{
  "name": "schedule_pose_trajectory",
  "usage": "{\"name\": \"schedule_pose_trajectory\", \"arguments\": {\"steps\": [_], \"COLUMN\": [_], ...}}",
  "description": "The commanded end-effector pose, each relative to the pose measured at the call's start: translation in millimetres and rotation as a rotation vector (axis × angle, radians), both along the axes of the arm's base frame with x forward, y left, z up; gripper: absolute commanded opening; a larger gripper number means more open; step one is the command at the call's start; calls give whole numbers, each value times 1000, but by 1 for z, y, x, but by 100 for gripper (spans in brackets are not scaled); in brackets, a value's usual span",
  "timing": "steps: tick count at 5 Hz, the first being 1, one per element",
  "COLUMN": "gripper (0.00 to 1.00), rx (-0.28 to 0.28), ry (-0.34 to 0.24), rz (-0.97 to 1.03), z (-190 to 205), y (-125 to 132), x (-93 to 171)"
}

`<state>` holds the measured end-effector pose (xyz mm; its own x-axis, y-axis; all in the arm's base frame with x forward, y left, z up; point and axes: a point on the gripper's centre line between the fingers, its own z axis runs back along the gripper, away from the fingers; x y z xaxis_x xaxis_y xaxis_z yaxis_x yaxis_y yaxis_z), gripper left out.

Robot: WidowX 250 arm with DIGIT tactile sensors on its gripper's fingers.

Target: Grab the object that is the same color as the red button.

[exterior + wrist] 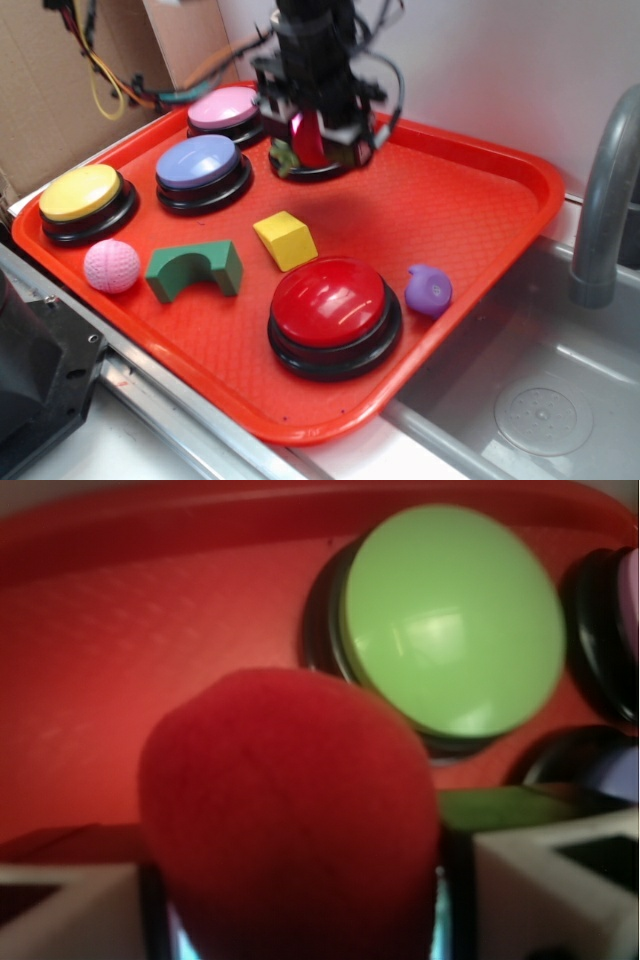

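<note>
Red and matte, the object (308, 137) sits clamped in the tool (312, 140) — long axis roughly upright. It hangs above a green button (452, 620) at the back of the tray (480, 215), well apart from the red button (333, 303) near the front edge. Straight up looks like the clear way out — nothing crowds it overhead.

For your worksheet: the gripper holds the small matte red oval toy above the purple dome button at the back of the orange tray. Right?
Not quite. The gripper holds the small matte red oval toy above the green dome button, not a purple one, as the wrist view shows; the rest stands.
</note>
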<state>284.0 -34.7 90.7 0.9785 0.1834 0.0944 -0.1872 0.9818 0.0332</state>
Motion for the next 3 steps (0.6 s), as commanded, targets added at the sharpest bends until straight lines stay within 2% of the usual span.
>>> {"name": "schedule_pose_trajectory", "arguments": {"steps": [1,2,3], "gripper": [0,0,0], "rx": [-163,-146,-126], "ry": [-70,-152,-42], "rz": [28,66,-7], "z": [109,120,109], "y": [26,31,31], "x": [-10,-18,-13]}}
